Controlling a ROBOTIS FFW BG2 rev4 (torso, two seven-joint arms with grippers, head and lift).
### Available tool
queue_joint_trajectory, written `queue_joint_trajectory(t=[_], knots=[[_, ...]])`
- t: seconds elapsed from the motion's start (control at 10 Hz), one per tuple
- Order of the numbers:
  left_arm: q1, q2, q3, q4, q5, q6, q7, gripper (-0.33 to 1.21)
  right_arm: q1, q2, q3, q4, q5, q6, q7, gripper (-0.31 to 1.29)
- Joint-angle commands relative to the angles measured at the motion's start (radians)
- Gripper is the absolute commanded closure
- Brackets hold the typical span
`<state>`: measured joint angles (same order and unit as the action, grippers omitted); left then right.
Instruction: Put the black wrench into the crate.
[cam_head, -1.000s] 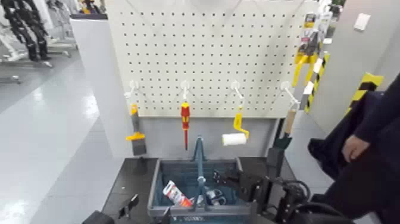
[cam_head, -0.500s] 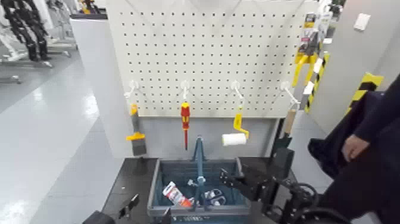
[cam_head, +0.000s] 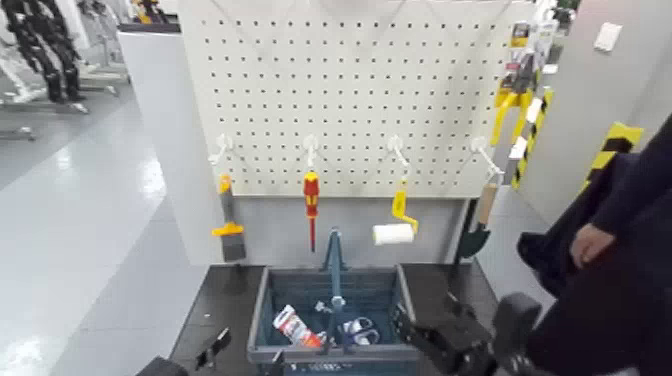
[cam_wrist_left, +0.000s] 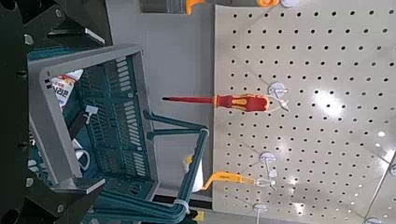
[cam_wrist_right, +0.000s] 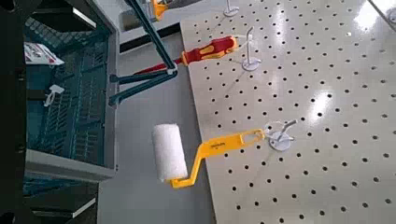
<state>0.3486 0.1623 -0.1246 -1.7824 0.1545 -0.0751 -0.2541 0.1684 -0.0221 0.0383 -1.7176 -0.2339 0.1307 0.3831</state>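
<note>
The crate is a blue-grey slatted basket with an upright centre handle, standing on the dark table below the pegboard. On its floor, right of the handle, lies a small silvery-and-dark piece that I take for the black wrench's head; its handle is hard to make out. My right gripper hangs open and empty just outside the crate's right rim. My left gripper waits open, low at the crate's left front corner. Both wrist views look at the crate from the side.
A white and red tube lies in the crate's left half. On the pegboard hang a yellow scraper, a red screwdriver, a yellow-handled paint roller and a trowel. A person's hand and dark sleeve are at the right.
My right gripper has drawn back from over the crate's right half to outside its right rim, lower in view. The silvery piece stays in the crate.
</note>
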Motion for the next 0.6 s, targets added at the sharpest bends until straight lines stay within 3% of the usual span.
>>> queue_joint_trajectory(t=[0.1,0.3,0.5,0.6], knots=[[0.010,-0.004,0.011,-0.003,0.002,0.000,0.001,0.24,0.126,0.007,0.020,-0.063,0.034,-0.094,-0.052,0.02],[0.018,-0.006,0.019,-0.006,0.003,0.002,0.001,0.24,0.200,0.008,0.017,-0.103,0.047,-0.134,-0.107,0.02],[0.026,-0.007,0.025,-0.009,0.002,0.002,0.001,0.24,0.269,0.005,0.037,-0.143,0.105,-0.169,-0.190,0.03],[0.027,-0.009,0.028,-0.011,0.000,0.002,0.001,0.24,0.283,0.007,0.041,-0.137,0.100,-0.180,-0.204,0.03]])
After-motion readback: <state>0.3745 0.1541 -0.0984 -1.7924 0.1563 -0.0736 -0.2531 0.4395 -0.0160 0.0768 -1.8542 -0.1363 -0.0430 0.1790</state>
